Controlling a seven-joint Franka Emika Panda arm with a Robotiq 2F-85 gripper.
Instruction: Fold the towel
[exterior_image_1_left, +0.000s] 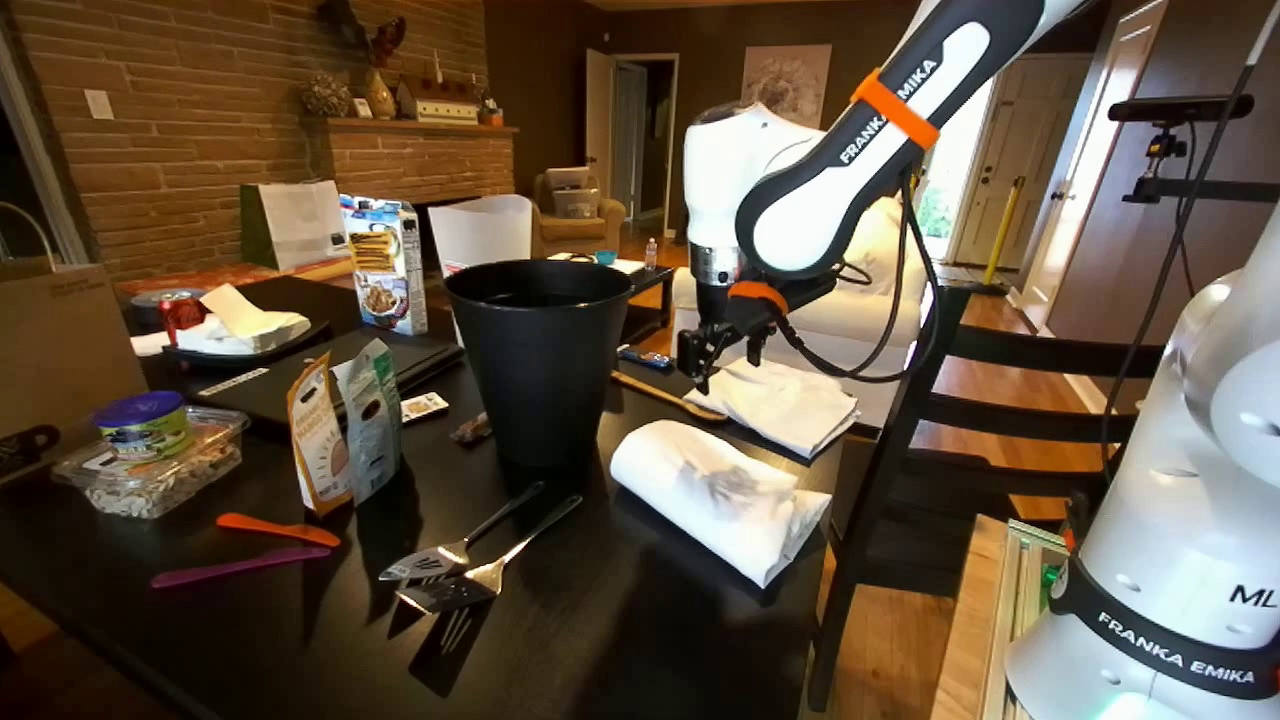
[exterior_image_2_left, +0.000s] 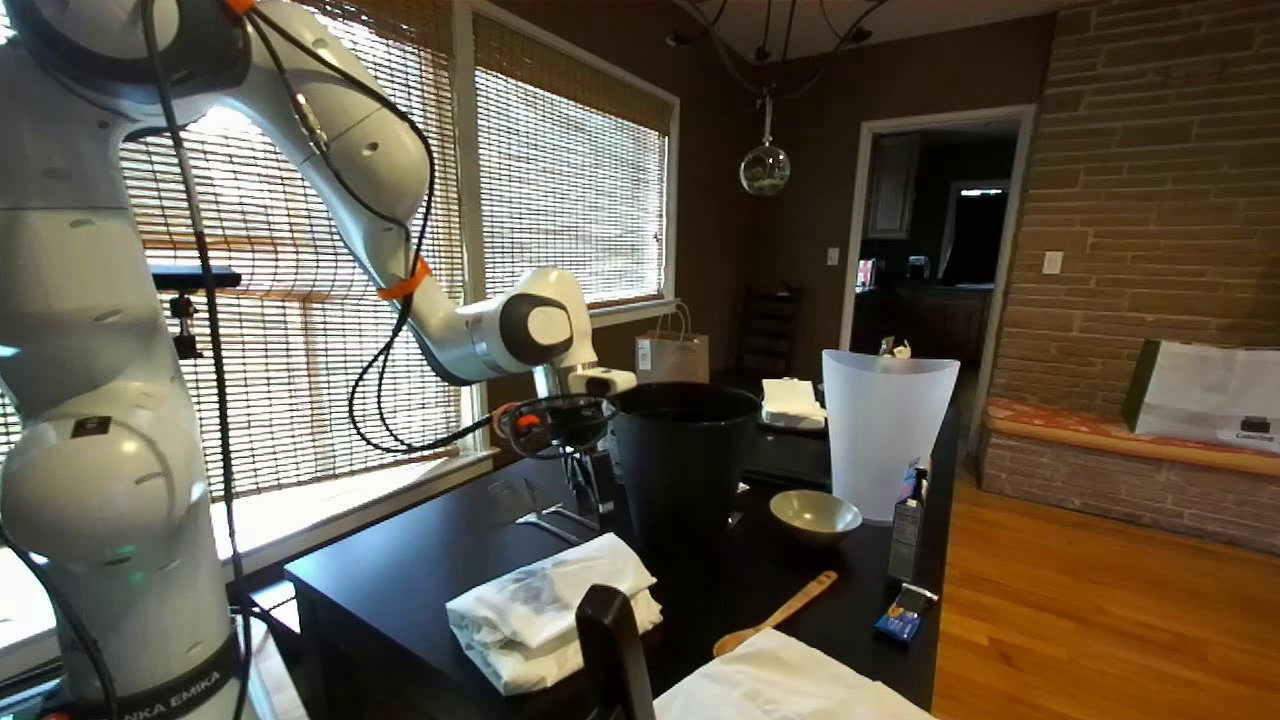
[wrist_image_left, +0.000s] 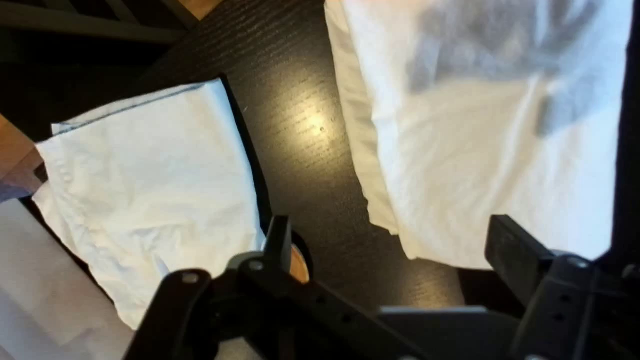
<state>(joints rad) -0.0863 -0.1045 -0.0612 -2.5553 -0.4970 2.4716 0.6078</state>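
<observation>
The towel is a large white cloth, folded over in a thick, lightly wrinkled bundle with a grey shadow across its top. It lies on the dark table beside the black bucket in both exterior views (exterior_image_1_left: 715, 490) (exterior_image_2_left: 550, 600), and at the upper right of the wrist view (wrist_image_left: 480, 135). My gripper (exterior_image_1_left: 729, 372) is open and empty, raised above the table. It also shows beside the bucket in an exterior view (exterior_image_2_left: 590, 490). In the wrist view its fingers (wrist_image_left: 392, 237) are spread wide, the right one overlapping the towel's near edge. The gripper does not touch the towel.
A smaller, flatter folded white cloth (exterior_image_1_left: 775, 400) (wrist_image_left: 155, 195) lies beside the towel. The tall black bucket (exterior_image_1_left: 535, 370) stands close by. A wooden spoon (exterior_image_2_left: 775, 615), metal spatulas (exterior_image_1_left: 470, 570), a bowl (exterior_image_2_left: 815, 515) and pouches (exterior_image_1_left: 370, 425) are on the table. A chair (exterior_image_1_left: 900, 420) stands at its edge.
</observation>
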